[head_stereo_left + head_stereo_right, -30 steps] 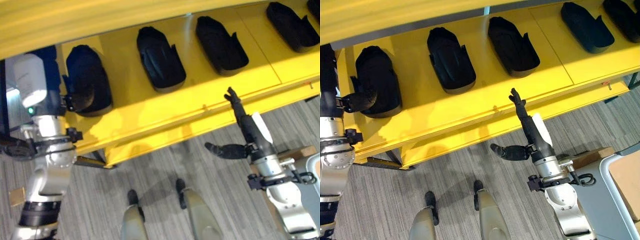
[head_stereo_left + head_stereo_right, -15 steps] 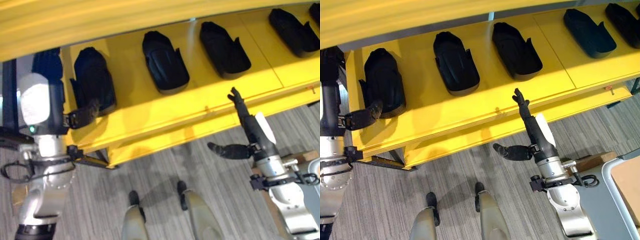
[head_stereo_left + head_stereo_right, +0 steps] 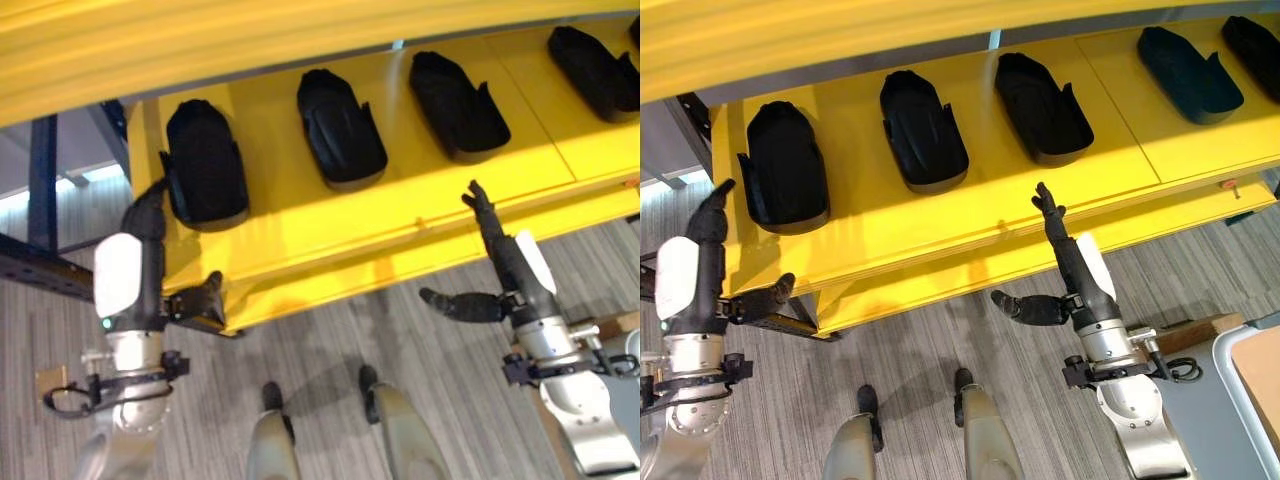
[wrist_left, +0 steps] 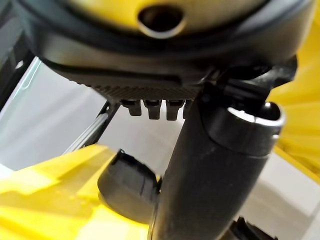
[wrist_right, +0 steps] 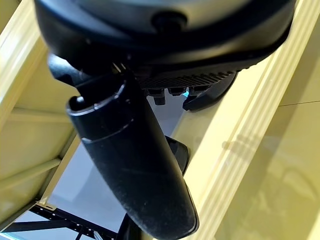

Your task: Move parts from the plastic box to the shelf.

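Observation:
Several black moulded parts lie in a row on the yellow shelf (image 3: 330, 215). The leftmost part (image 3: 205, 165) rests near the shelf's left end, with the second part (image 3: 340, 130) and third part (image 3: 458, 95) beside it. My left hand (image 3: 150, 212) hangs open and empty just off the shelf's left front corner, apart from the leftmost part; its thumb (image 4: 210, 175) sticks out straight. My right hand (image 3: 1065, 250) is open too, its straight fingers pointing up at the shelf's front edge, holding nothing.
A yellow upper board (image 3: 200, 40) overhangs the shelf. A dark blue frame post (image 3: 45, 170) stands at the shelf's left end. A pale box rim (image 3: 1240, 345) and a cardboard piece (image 3: 1195, 325) sit at the lower right on grey carpet.
My left hand has moved away from the leftmost part and drawn back off the shelf toward me, fingers still straight. The view has shifted slightly. The right hand has barely moved.

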Motion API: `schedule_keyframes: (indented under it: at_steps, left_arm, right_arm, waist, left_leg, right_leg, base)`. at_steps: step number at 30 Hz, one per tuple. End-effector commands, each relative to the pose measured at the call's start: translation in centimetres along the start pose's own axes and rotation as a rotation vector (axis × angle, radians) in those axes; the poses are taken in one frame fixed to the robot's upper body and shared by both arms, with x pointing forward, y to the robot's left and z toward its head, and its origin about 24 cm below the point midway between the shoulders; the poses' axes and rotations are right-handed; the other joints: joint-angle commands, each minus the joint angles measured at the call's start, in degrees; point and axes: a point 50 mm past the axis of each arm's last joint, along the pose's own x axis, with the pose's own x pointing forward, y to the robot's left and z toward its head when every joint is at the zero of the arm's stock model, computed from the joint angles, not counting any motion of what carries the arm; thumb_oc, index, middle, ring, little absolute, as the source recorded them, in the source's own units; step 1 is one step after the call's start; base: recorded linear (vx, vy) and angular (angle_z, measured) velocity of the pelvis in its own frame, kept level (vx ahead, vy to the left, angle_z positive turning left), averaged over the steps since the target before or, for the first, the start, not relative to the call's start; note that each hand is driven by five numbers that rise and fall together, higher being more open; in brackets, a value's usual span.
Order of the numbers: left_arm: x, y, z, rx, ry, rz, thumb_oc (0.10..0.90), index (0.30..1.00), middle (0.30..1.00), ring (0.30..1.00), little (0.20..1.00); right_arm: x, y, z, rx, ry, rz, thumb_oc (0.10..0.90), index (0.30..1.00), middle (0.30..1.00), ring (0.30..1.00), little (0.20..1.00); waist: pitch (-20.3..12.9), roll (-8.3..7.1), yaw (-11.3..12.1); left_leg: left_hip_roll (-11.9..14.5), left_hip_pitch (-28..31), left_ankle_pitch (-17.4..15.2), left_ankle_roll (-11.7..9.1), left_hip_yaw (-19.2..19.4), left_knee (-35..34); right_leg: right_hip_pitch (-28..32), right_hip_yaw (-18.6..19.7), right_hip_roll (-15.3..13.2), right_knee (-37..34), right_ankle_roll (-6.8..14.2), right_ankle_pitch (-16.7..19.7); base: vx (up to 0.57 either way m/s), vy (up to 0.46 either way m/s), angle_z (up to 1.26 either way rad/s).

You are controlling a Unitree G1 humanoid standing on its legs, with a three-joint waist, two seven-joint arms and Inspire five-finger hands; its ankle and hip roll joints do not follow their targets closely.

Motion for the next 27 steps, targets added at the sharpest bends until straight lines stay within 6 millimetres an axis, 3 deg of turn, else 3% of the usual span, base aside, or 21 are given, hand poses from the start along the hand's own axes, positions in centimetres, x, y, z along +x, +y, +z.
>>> schedule_keyframes:
  at_steps: [1,18,27]
  left_arm:
    - [1.2,1.1,1.7,0.022,-0.153,0.09,0.9,1.0,1.0,1.0,1.0]
    - [-1.0,-2.5,-1.2,0.139,-0.062,-0.149,0.9,1.0,1.0,1.0,1.0]
    - [-1.0,-3.2,-1.4,0.173,-0.072,-0.171,0.9,1.0,1.0,1.0,1.0]
  right_arm:
    - [0.9,-1.7,4.4,-0.032,-0.285,-0.105,0.9,1.0,1.0,1.0,1.0]
    - [0.8,-2.0,4.3,-0.061,-0.289,-0.136,0.9,1.0,1.0,1.0,1.0]
    - [0.9,-1.8,4.2,-0.067,-0.293,-0.139,0.9,1.0,1.0,1.0,1.0]
  waist:
    - [-4.0,-0.93,-1.0]
    - [-2.9,-1.48,-0.5]
    - [-2.8,-1.53,-0.6]
  left_leg:
    - [1.2,0.1,-0.6,1.0,0.3,2.6]
    - [0.8,-0.3,-0.6,1.4,-0.4,3.3]
    - [0.8,-0.7,-0.7,1.5,-0.4,3.5]
  right_leg:
    - [4.5,-0.3,-3.4,-5.3,3.9,0.7]
    - [4.3,-0.9,-3.7,-4.4,4.1,0.3]
    - [3.9,-0.9,-3.8,-4.2,4.1,0.4]
  base:
    - [0.0,0.0,0.0]
    - [0.01,-0.006,0.04]
    - [0.0,0.0,0.0]
